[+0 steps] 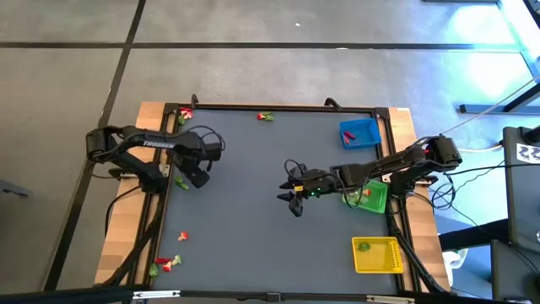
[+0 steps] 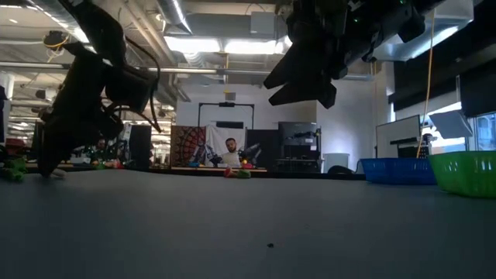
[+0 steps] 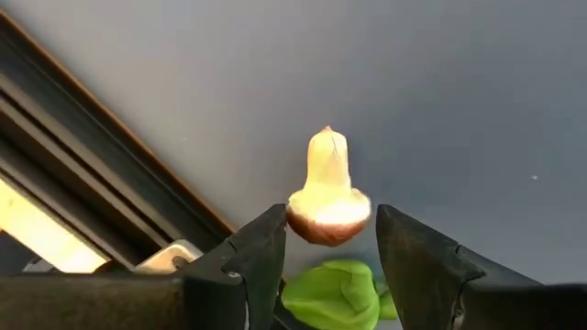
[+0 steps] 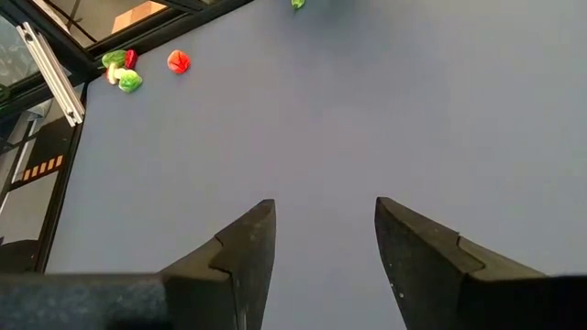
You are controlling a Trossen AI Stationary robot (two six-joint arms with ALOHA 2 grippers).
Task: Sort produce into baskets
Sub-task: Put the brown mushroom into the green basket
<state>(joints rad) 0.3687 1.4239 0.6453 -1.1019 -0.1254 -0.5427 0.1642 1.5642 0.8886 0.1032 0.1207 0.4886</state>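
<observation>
A whitish mushroom piece with a brown cap (image 3: 328, 188) lies on the dark table near its left edge, with a green produce piece (image 3: 335, 293) beside it. My left gripper (image 3: 330, 225) (image 1: 182, 179) points down over them, open. Its fingertips stand on either side of the mushroom's cap, with a thin gap on each side. My right gripper (image 1: 294, 201) (image 4: 321, 215) hangs open above the middle of the table with nothing between its fingers. The blue basket (image 1: 360, 133), green basket (image 1: 371, 199) and yellow basket (image 1: 377, 255) stand along the right edge.
More produce lies at the far left corner (image 1: 184, 114), at the far edge (image 1: 266, 116) and near the front left (image 1: 181, 237) (image 1: 165, 264). The table's raised black frame (image 3: 101, 156) runs close beside my left gripper. A person sits in the room behind the table (image 2: 230, 151).
</observation>
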